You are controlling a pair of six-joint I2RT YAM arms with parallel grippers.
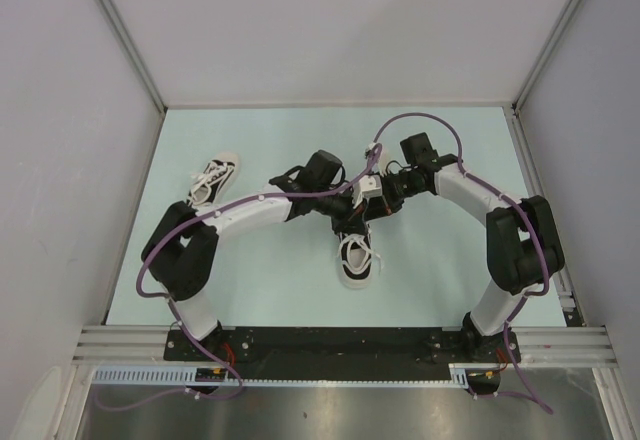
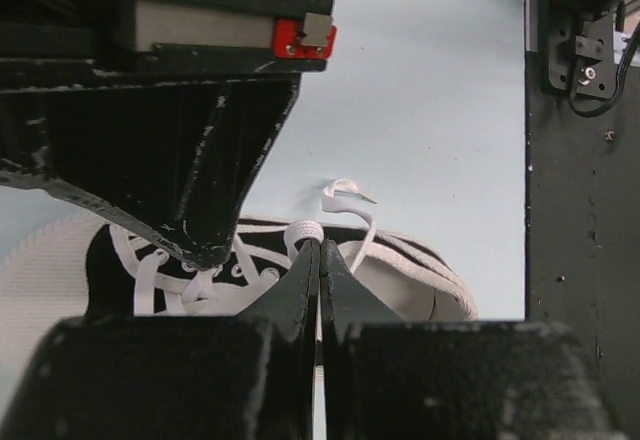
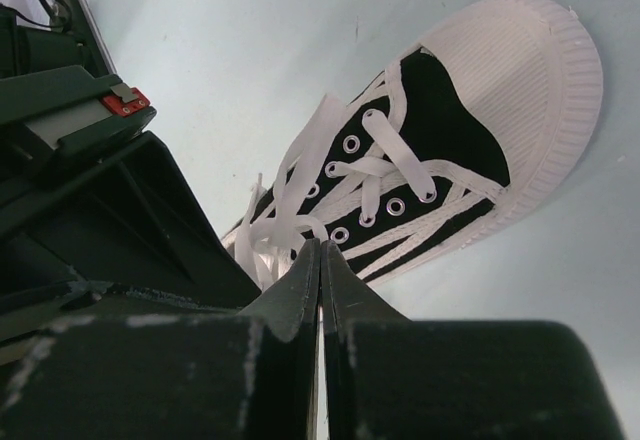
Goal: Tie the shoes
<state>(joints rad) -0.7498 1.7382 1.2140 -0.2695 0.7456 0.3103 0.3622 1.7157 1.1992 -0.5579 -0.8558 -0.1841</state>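
One black shoe with a white toe cap (image 1: pixel 356 257) lies mid-table, toe away from me, its white laces loose. It also shows in the left wrist view (image 2: pixel 420 278) and the right wrist view (image 3: pixel 450 130). The second shoe (image 1: pixel 215 178) lies apart at the far left. Both grippers meet over the middle shoe's lace area. My left gripper (image 1: pixel 347 210) (image 2: pixel 319 245) is shut, with a white lace loop (image 2: pixel 305 231) at its tip and a sliver of lace between the jaws. My right gripper (image 1: pixel 366 206) (image 3: pixel 321 248) is shut on a lace strand (image 3: pixel 300 160) beside the eyelets.
The shoes rest on a pale green mat (image 1: pixel 260 270) boxed in by grey walls on three sides. A metal rail (image 1: pixel 340 342) runs along the near edge. The right arm's black body (image 2: pixel 580 210) fills the upper left of the left wrist view.
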